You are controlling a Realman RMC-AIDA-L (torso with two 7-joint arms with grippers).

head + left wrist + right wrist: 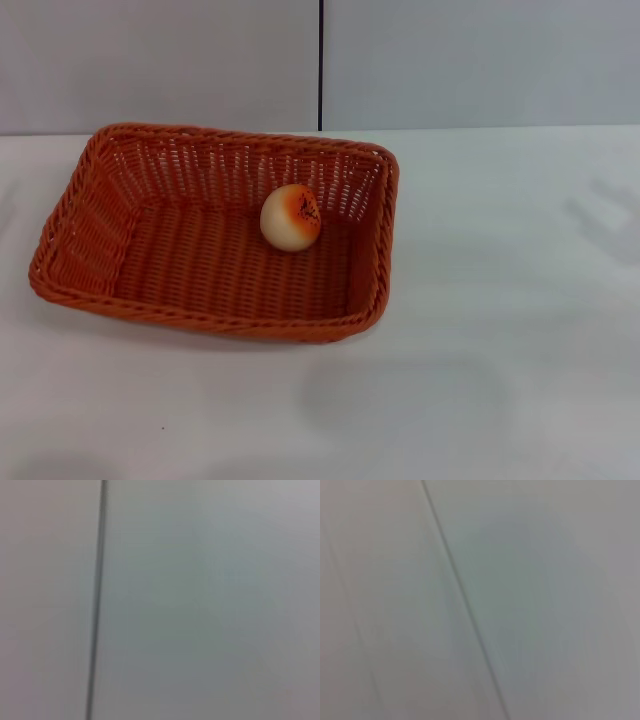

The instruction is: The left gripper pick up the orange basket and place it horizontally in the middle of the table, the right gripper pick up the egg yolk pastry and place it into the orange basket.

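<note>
Head view: a large orange basket (215,235) sits flat on the white table (500,330), its long side running left to right, slightly left of centre. Woven sides slope outward under a braided rim. The basket's base rests on the tabletop, nothing touching its outside.

Inside the basket lies the egg yolk pastry (291,217), a small cream ball w/ an orange-red patch and dark specks facing up and to the right. Taking the basket floor as a clock face, the pastry is at approx. 1 o'clock, near the far wall and nearer the right wall than the left. It rests on the woven floor, close to the far wall; can't tell if it touches.

Behind the table, at 12 o'clock, a pale grey wall (160,60) w/ a thin dark vertical seam (320,60).

Neither the left gripper nor the right gripper appears in any view, so can't tell whether either is released or clenched. Both wrist views show only a pale grey surface crossed by a dark line.
</note>
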